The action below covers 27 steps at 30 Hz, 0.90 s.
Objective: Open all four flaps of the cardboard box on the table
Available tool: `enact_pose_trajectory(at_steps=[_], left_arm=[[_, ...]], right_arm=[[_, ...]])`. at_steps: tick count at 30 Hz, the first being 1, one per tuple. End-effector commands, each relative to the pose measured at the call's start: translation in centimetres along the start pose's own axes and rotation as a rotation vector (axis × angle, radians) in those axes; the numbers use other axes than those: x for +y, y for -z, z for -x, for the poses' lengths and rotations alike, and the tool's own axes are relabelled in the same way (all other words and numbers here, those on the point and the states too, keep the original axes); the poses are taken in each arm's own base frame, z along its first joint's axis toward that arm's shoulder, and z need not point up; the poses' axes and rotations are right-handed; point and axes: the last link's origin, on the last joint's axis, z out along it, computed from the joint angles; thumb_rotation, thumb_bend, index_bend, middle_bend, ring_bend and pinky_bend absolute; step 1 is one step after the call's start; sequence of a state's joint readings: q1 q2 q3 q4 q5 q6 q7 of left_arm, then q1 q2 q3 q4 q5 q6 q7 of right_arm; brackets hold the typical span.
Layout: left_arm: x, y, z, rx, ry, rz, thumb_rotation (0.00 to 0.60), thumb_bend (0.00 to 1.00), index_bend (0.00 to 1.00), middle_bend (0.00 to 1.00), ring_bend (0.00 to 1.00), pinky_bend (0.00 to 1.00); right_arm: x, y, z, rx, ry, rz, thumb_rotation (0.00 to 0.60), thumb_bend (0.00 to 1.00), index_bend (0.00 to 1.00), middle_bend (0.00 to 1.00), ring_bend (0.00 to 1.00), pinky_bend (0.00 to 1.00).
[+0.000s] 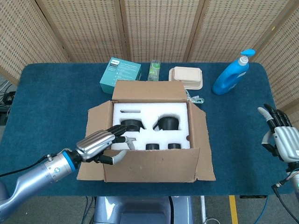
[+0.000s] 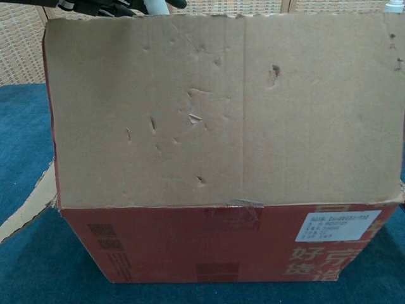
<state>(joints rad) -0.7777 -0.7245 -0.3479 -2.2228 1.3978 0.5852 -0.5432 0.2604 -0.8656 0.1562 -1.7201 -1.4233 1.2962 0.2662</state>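
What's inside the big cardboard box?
The cardboard box holds white foam with dark round things set in holes. What they are is unclear. The near flap hides the foam's front edge.

The raised flap (image 2: 221,107) hides, apparently, the box interior in chest view.

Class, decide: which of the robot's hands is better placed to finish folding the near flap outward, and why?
Left. The left hand already pushes up the near flap, which stands raised at the box's front edge. The right hand hangs off at the table's far right edge, touching nothing.
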Motion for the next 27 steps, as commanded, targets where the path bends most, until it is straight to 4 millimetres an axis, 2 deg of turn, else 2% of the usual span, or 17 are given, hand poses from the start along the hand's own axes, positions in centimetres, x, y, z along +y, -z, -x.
enact_pose_trajectory(at_steps=[1, 9, 18, 27], left_arm=[[0.6, 1.4, -0.1, -0.024, 0.012, 0.027, 0.163, 0.54, 0.36, 0.0, 0.0, 0.0], [1.4, 3.0, -0.2, -0.08, 0.072, 0.09, 0.164, 0.53, 0.36, 0.0, 0.0, 0.0], [1.3, 4.1, -0.2, -0.214, 0.17, 0.132, 0.154, 0.53, 0.36, 0.0, 0.0, 0.0], [1.1, 4.8, 0.2, -0.306, 0.183, 0.155, 0.143, 0.52, 0.36, 0.0, 0.0, 0.0]], right_arm=[[-0.1, 0.0, 0.0, 0.0, 0.001, -0.001, 0.6, 1.0, 0.01, 0.01, 0.0, 0.0], [-0.3, 0.0, -0.1, 0.002, 0.004, -0.007, 0.6, 1.0, 0.01, 0.01, 0.0, 0.0], [-0.6, 0.2, -0.3, 0.008, 0.006, -0.011, 0.6, 1.0, 0.01, 0.01, 0.0, 0.0], [-0.7, 0.3, -0.4, 0.011, 0.008, -0.01, 0.6, 1.0, 0.01, 0.01, 0.0, 0.0]])
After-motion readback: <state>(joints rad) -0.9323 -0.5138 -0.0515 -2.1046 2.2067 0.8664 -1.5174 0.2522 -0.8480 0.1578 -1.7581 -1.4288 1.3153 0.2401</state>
